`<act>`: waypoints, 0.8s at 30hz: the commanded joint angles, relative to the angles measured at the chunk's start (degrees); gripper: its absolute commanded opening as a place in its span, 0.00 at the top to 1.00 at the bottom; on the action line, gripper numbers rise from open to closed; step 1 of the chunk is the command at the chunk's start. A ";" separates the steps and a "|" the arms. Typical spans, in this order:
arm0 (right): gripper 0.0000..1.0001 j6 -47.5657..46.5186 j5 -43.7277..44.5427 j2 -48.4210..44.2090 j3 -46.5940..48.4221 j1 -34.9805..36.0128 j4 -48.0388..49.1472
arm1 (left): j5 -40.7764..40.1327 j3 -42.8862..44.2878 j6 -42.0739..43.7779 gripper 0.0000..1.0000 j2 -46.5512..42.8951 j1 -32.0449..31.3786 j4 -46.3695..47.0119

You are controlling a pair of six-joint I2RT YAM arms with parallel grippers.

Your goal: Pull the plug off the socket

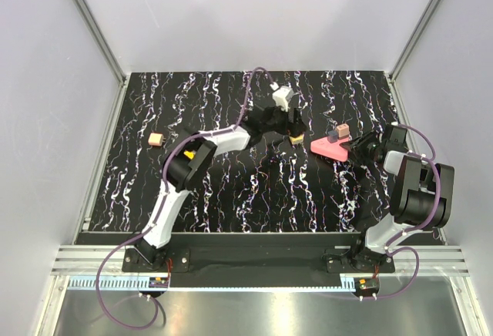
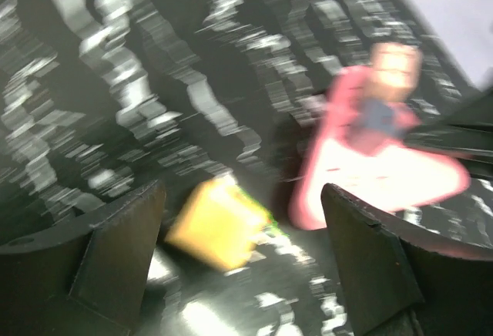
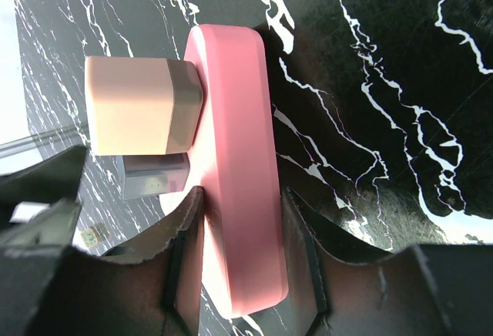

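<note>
R gripper [image 3: 243, 193] tight on pink socket [image 3: 239, 112], lengthwise along jaws; L gripper [image 2: 243, 197] wide, empty.

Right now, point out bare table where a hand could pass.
Bare: the near table between both arms; the left strip around the tan cube. Crowded: mid-right, where left claw, yellow plug and right claw gripping the pink socket meet.

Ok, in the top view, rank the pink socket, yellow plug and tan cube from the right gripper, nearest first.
1. pink socket, held by the right gripper
2. yellow plug, left of the socket
3. tan cube, far left
</note>
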 commanded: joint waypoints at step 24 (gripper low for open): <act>1.00 -4.64 6.62 2.04 -3.02 1.04 -9.46 | 11.13 24.23 8.59 0.23 10.09 -7.69 -1.60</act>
